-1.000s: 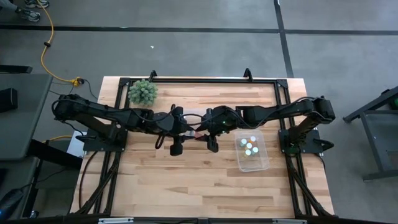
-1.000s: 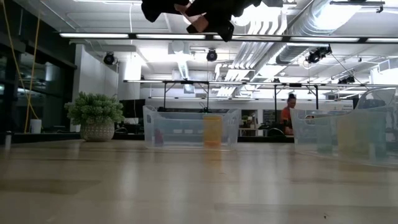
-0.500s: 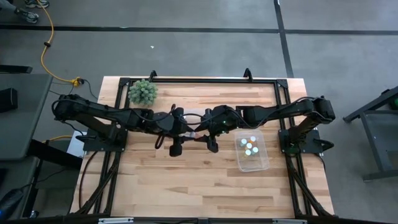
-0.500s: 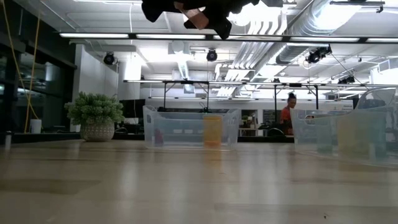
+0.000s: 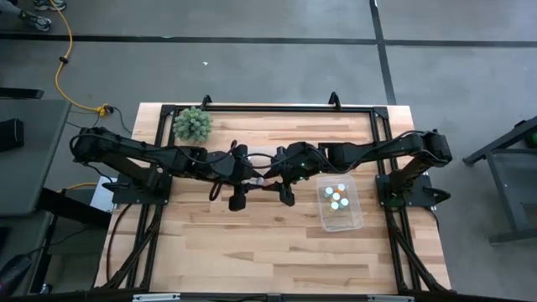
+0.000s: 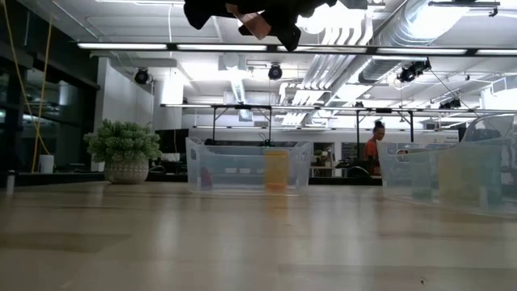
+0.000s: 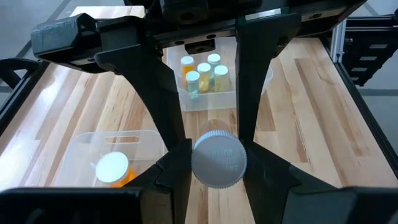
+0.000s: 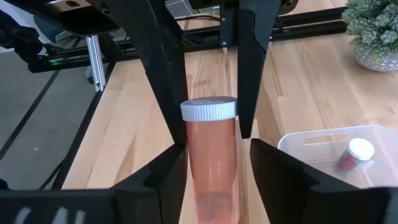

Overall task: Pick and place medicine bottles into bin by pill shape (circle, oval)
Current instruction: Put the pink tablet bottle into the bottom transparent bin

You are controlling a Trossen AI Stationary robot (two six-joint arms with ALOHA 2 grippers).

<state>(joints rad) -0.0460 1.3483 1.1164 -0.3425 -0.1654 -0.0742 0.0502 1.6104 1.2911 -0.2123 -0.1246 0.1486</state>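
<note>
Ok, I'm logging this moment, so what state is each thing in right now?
Orange bottle: capped, in the air between both grippers.
Left gripper: shut on the orange bottle's cap end.
Right gripper: at that bottle's body.
Right-side tub: five capped bottles standing inside.
Middle tub: two capped bottles inside.

In the high view we see the table [image 5: 252,243] filling the middle of the frame. The plant [image 5: 193,124] sits at its upper left corner. Both arms reach inward and meet at the centre, the left gripper [image 5: 237,200] just left of the right gripper [image 5: 286,197]. Between them, high above the table, hangs one bottle [image 6: 257,24], held across from both sides. A tub [image 5: 340,205] lies right of centre with several medicine bottles [image 5: 336,196] standing in its upper half. Another tub [image 7: 118,146] lies beneath the arms, holding two bottles.
</note>
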